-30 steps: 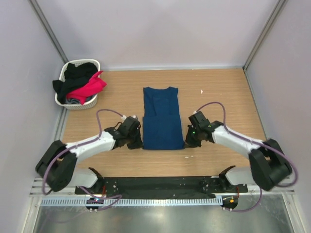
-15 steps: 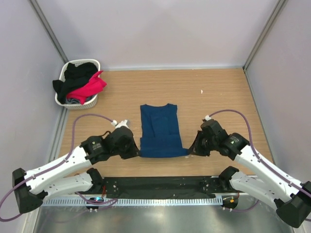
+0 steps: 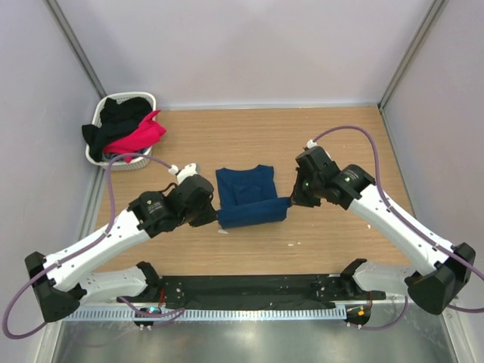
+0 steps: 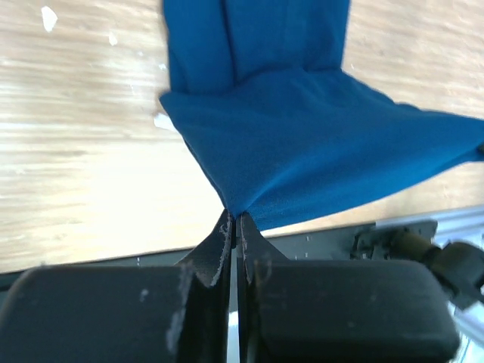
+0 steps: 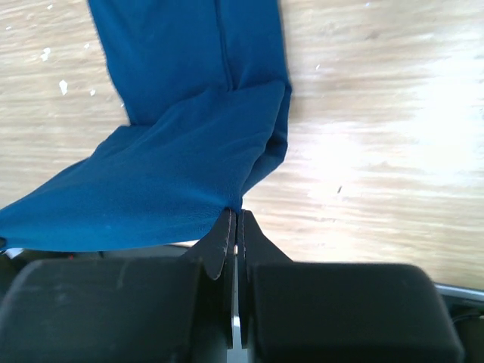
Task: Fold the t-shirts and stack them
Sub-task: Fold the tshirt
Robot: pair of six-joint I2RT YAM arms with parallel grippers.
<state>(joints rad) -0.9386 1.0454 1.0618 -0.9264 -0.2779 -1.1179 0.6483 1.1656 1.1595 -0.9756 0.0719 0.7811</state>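
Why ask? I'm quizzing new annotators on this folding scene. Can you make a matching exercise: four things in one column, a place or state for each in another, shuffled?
Things:
1. navy t-shirt
2. pink t-shirt
3. left pincer
4. right pincer

Places or states:
A. shut on the hem's right corner
B. in the basket, spilling over its rim
C. shut on the hem's left corner
D. mid-table, near hem raised

Pairs: 1-D, 2-B, 3-C, 4-A
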